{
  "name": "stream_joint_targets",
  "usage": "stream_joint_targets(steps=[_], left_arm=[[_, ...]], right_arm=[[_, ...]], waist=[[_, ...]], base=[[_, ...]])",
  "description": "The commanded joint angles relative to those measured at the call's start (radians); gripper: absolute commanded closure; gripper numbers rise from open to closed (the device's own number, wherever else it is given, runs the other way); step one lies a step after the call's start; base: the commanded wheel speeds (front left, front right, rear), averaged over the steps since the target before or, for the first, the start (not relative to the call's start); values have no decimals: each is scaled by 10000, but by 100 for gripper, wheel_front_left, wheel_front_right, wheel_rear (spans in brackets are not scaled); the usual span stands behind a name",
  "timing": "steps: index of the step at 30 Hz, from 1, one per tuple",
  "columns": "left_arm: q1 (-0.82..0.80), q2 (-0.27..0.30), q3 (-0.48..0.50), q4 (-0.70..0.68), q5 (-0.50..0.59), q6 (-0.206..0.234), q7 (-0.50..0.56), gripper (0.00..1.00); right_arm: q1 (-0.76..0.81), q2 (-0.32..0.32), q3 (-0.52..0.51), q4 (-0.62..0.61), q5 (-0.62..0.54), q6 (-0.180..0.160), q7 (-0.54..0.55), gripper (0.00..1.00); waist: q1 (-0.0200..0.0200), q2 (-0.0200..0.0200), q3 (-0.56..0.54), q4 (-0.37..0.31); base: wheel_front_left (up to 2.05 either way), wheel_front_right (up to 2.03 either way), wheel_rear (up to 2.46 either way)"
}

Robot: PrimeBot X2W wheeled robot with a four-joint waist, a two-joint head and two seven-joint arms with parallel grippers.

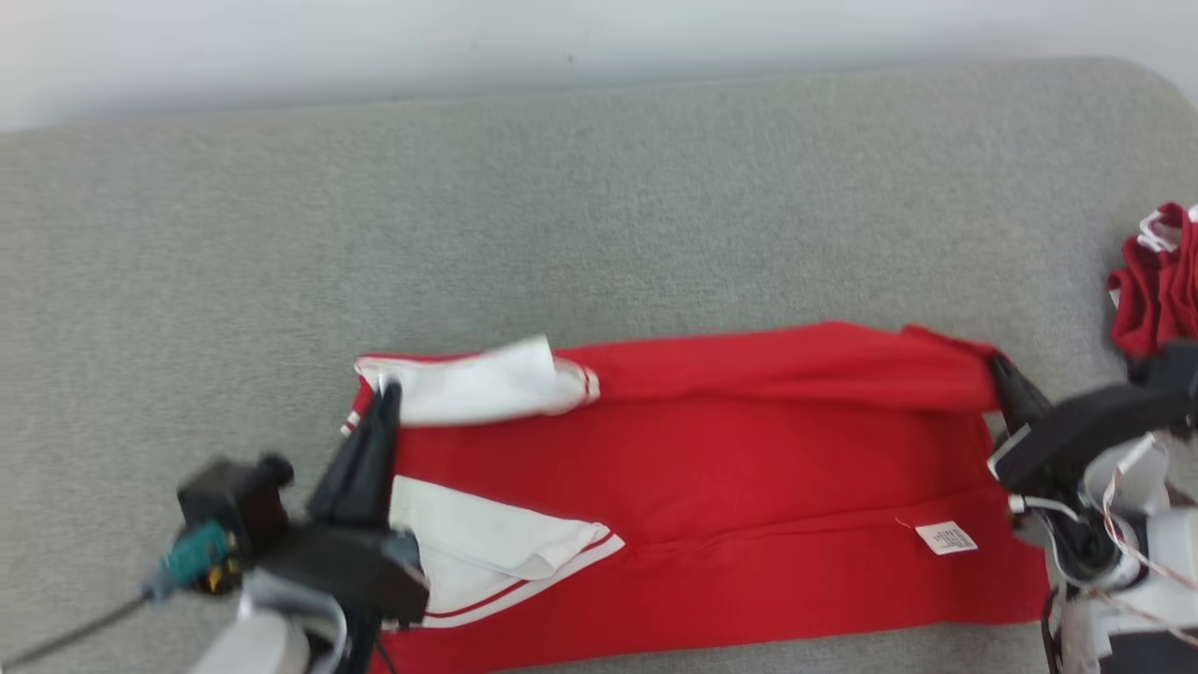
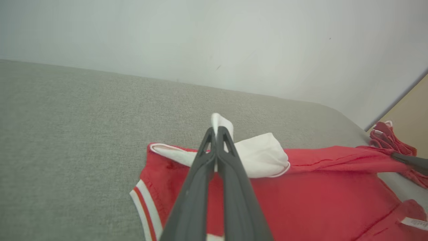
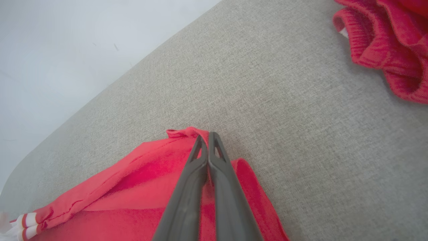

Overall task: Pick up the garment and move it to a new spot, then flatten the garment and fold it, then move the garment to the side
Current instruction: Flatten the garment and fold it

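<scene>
Fingers of my left gripper [image 2: 216, 129] clamp the white sleeve [image 1: 477, 384] at the left end of the red garment [image 1: 711, 468], which is spread on the grey cushion [image 1: 562, 187]. My right gripper [image 3: 207, 134] pinches its far right corner. I judge this two-ended hold is meant to draw the folded edge taut. A crumpled red garment [image 1: 1156, 290] lies just to its right.

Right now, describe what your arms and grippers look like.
The left gripper and right gripper each have two long, dark grey, tapering fingers with a small triangular slot near the tip, mounted on a black blocky body. The forearms are pale. A teal plug and a thin dark cable sit at the left wrist, and loose white wires at the right.
</scene>
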Motion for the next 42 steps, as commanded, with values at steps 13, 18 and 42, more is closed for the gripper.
stream_joint_targets(steps=[13,18,42], left_arm=[[2481,-250,-8,-924,-662,508,-185,100],[2790,-286,-113,-855,-682,506,-188,100],[3048,-80,-596,190,354,1208,-184,0]], right_arm=[[1241,114,-952,-329,232,-1,350,100],[1616,137,-1245,-524,421,-1,475,100],[2986,143,-924,-703,673,-1,-192,0]], waist=[[2,0,-568,492],[2,0,-691,600],[2,0,-1409,726]], base=[[0,0,0],[0,0,0],[0,0,0]])
